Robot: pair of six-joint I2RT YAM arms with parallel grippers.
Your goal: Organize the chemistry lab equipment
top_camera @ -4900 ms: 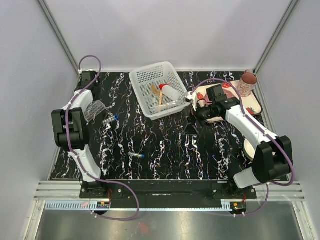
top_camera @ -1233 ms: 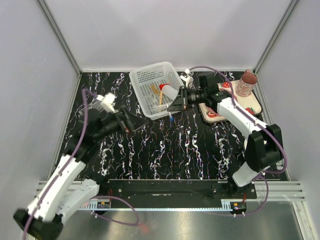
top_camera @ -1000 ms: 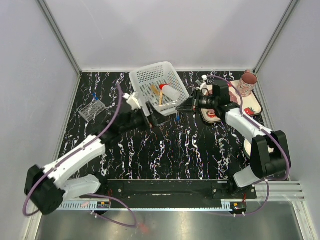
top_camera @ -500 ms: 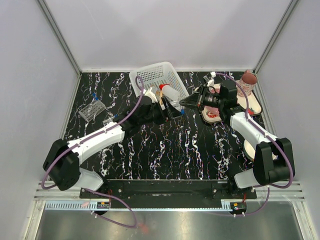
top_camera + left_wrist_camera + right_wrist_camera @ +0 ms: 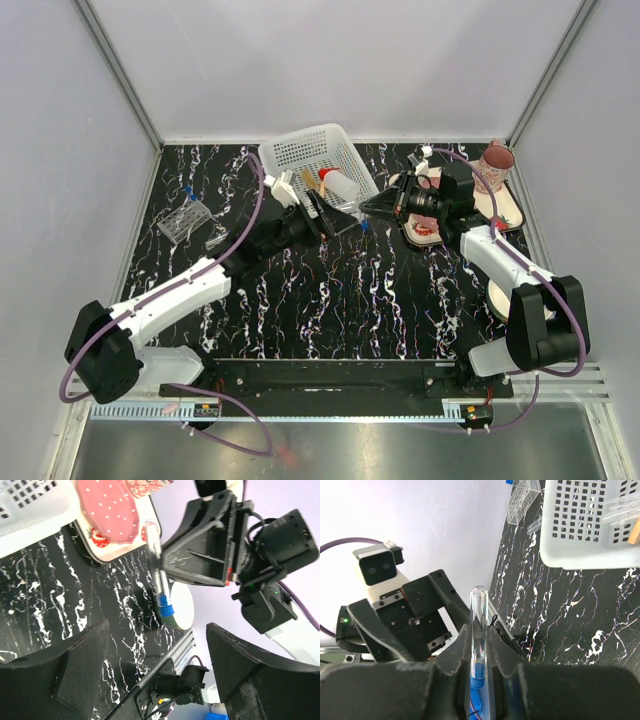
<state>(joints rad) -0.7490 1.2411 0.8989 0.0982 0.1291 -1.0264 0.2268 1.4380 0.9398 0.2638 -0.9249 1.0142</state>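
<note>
Handover step, as judged: left gripper (image 5: 330,213), jaws wide and empty, should close squarely on bare glass clear of the other grip, and only then should the right release. Right gripper (image 5: 371,207) is clamped on the blue-capped tube (image 5: 158,565) around the middle of its glass. The tube hangs in mid-air beside the white basket (image 5: 290,139), just ahead of the left fingers and untouched by them.
</note>
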